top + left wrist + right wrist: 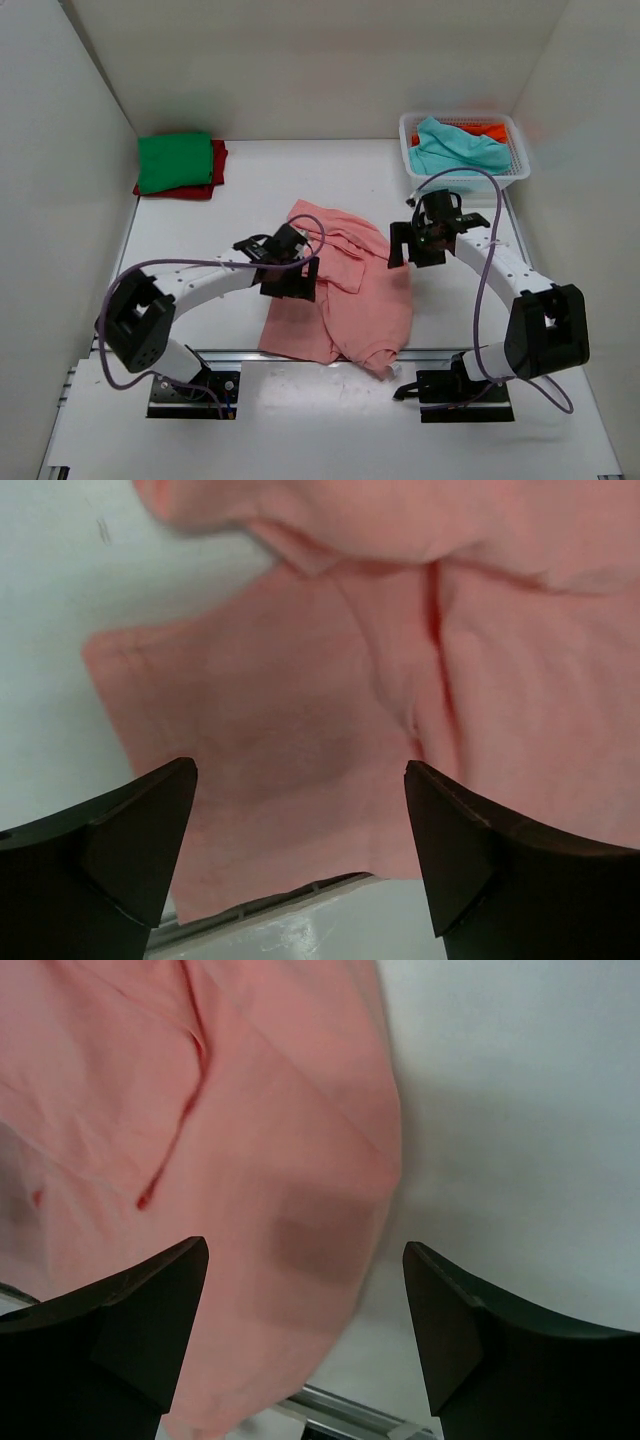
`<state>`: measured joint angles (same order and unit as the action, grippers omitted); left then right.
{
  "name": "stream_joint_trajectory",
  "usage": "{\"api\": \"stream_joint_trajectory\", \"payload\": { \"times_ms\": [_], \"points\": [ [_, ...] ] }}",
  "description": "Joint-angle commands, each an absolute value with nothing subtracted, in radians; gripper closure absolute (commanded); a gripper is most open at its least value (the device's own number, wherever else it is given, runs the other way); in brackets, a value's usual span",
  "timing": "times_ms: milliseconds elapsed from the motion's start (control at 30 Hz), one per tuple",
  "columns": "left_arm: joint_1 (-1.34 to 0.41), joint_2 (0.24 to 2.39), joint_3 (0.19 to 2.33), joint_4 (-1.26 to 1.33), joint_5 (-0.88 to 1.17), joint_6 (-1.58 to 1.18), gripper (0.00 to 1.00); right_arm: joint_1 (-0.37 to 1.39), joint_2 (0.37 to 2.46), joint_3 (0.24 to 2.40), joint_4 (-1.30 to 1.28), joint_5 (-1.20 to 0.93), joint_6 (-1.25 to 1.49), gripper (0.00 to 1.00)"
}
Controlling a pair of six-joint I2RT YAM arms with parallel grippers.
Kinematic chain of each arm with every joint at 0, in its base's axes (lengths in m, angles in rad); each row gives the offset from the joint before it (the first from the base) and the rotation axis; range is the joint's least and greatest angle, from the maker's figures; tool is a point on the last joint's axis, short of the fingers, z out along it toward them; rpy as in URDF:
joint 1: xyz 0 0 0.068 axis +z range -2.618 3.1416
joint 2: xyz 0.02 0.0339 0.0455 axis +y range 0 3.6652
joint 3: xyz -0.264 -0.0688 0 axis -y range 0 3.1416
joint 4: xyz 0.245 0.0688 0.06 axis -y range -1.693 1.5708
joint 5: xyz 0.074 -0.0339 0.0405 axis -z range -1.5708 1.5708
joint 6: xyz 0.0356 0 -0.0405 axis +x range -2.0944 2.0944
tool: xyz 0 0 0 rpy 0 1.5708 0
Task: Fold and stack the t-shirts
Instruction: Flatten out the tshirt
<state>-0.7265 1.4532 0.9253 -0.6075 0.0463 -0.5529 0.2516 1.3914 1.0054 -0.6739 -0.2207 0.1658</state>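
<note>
Well, the salmon-pink t-shirt (350, 300) lies rumpled on the worktop (250, 170) near the front edge, between the two arms. One flap is turned over onto the rest, so the fold looks half made to me. The left hand (289, 266) hangs just above the shirt's left part, its fingers spread wide with nothing between them; its wrist view shows only cloth lying below. The right hand (425, 240) hovers over the shirt's right border, equally wide and empty, with cloth under one finger and bare worktop under the other. I take it they sit at opposite sides so that each can take an edge for the next fold. At the far left corner a green t-shirt (176, 160) sits folded on a red t-shirt (218, 168), which looks like the stack this one is meant for. The teal t-shirt (455, 150) and orange t-shirt (490, 130) lie heaped in the basket (520, 165) at the far right.
</note>
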Motion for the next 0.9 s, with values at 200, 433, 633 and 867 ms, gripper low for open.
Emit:
{"api": "stream_joint_trajectory", "payload": {
  "times_ms": [200,433,633,867],
  "points": [
    [-0.761,1.612,0.908,-0.683,-0.159,-0.615,0.01,0.294,1.472,0.888,-0.632,-0.261,0.137,0.21],
    [-0.758,1.810,0.951,-0.666,-0.158,-0.522,0.83,0.341,1.611,0.916,-0.637,-0.322,0.176,0.79],
    [-0.559,1.729,1.041,-0.729,-0.323,-0.479,1.00,0.279,1.511,1.084,-0.735,-0.265,0.170,1.00],
    [-0.246,1.623,1.147,-0.692,-0.347,-0.445,1.00,0.273,1.548,1.166,-0.703,-0.336,0.190,0.74]
  ]
}}
